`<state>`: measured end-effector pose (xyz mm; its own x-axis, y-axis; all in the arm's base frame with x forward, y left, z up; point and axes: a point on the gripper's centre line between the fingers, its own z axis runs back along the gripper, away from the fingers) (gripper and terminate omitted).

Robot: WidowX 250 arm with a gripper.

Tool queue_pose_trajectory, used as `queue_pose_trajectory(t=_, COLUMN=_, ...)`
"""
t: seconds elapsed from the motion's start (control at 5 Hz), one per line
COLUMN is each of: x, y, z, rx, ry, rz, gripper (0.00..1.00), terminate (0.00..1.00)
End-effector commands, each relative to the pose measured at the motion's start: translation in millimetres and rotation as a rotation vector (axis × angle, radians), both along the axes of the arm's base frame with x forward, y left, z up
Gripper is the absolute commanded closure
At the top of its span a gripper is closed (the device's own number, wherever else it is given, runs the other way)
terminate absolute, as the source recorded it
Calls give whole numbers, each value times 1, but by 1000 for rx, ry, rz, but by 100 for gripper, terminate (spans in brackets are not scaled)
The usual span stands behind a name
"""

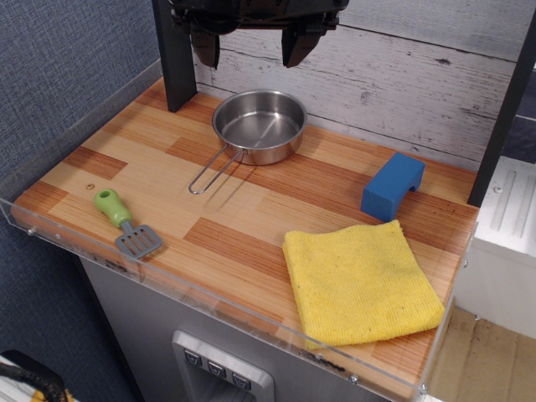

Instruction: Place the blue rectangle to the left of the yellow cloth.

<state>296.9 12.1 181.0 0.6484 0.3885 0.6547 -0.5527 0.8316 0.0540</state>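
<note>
The blue rectangle (392, 186) is a small blue block with a notch in its right side. It lies on the wooden table at the back right, just behind the yellow cloth (360, 281). The cloth is a folded yellow square at the front right. My gripper (253, 42) hangs high at the top of the view, above the back of the table and over the pan. Its two dark fingers (298, 40) stand apart, open and empty. It is far to the left of the blue rectangle.
A steel pan (259, 124) with a wire handle sits at the back middle. A toy spatula (126, 221) with a green handle lies at the front left. A dark post (174, 59) stands at the back left. A clear plastic rim (209, 303) edges the table.
</note>
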Motion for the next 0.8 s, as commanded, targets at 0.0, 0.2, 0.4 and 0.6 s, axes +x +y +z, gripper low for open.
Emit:
queue_pose_trajectory(t=0.0, x=0, y=0, z=0, rx=0, ry=0, rz=0, gripper=0, terminate=0)
queue_pose_trajectory(t=0.2, x=7, y=18, z=12, rx=27, ry=-8, rz=62, gripper=0, terminate=0)
queue_pose_trajectory(t=0.4, x=17, y=10, z=26, rx=57, ry=-33, rz=7, gripper=0, terminate=0)
queue_pose_trajectory(t=0.6, x=24, y=-14, z=31, rx=48, ry=-20, rz=-76, gripper=0, terminate=0)
